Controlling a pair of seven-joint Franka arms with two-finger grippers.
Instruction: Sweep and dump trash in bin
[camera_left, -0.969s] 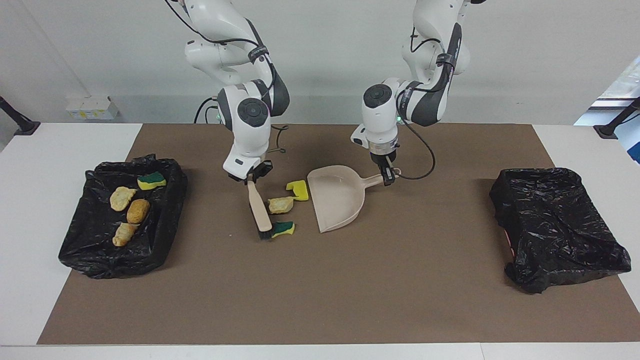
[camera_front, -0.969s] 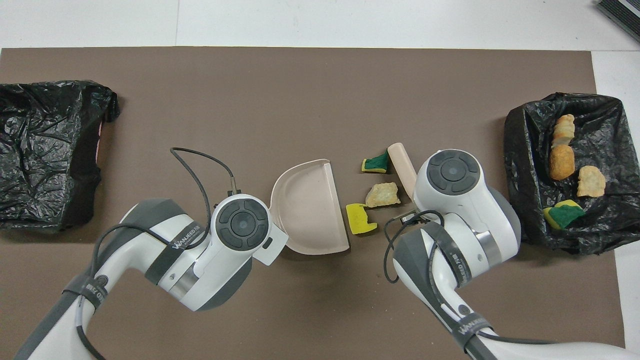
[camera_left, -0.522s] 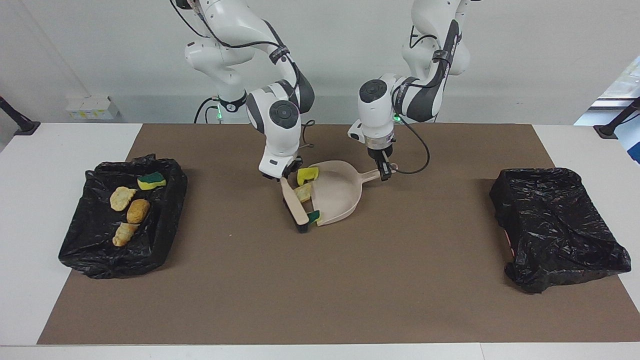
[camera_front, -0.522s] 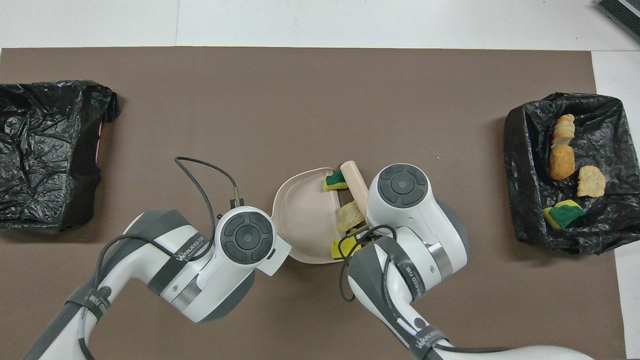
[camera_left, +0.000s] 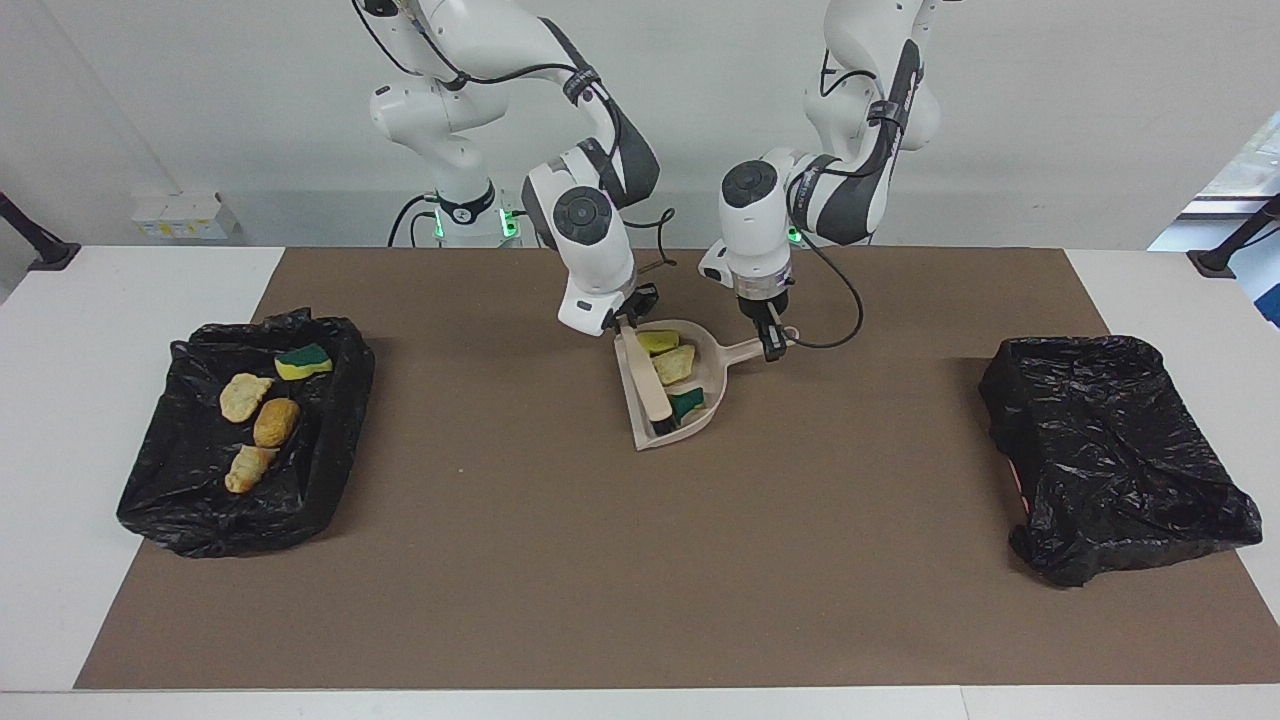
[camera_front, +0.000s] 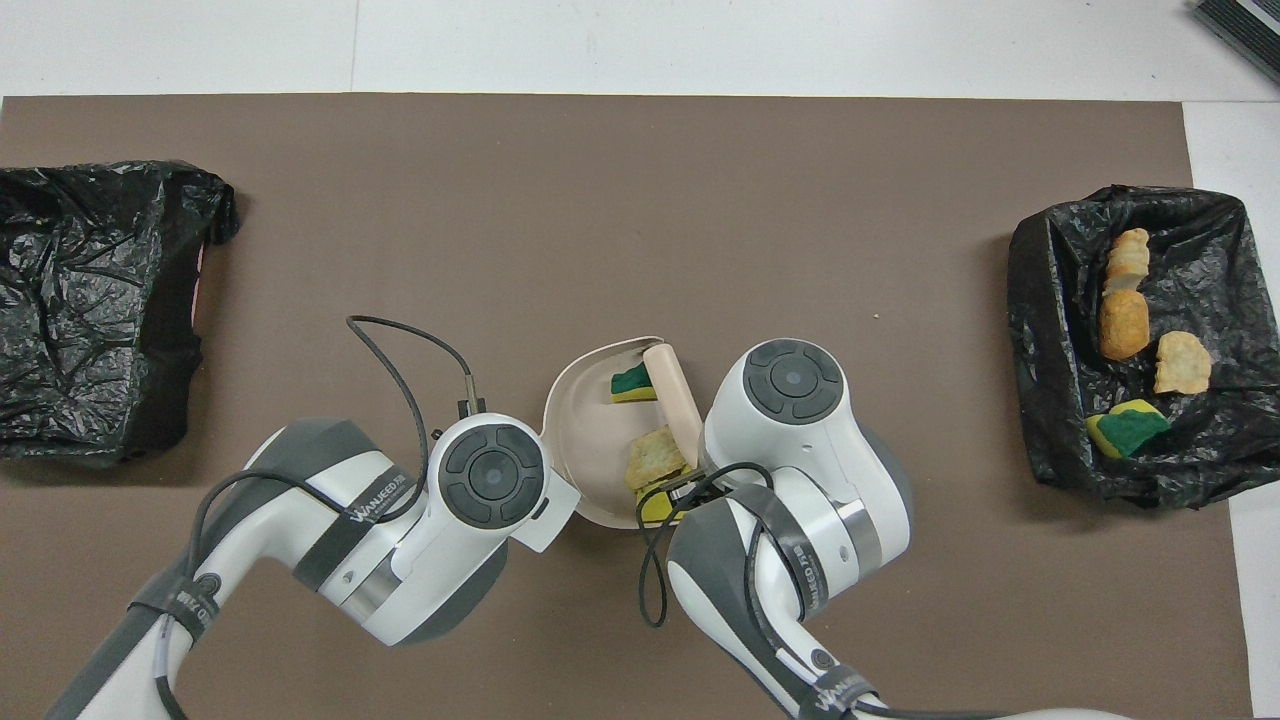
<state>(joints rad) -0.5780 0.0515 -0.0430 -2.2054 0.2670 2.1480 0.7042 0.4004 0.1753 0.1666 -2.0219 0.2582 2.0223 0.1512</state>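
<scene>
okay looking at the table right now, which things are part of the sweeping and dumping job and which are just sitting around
In the job:
- dustpan, handle held by the left gripper
- brush, held by the right gripper
- three scraps in the dustpan
- four scraps in the bin toward the right arm's end

Just lying about:
- black bag toward the left arm's end
- brown mat

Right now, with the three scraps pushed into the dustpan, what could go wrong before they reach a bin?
1. The dustpan is shallow and open at its mouth; only the brush in the right tool blocks it. If the brush withdraws or the pan tips, the green sponge bit near the mouth may slide out.
2. The left tool holds only the handle's end, so the loaded pan may twist when lifted.
</scene>
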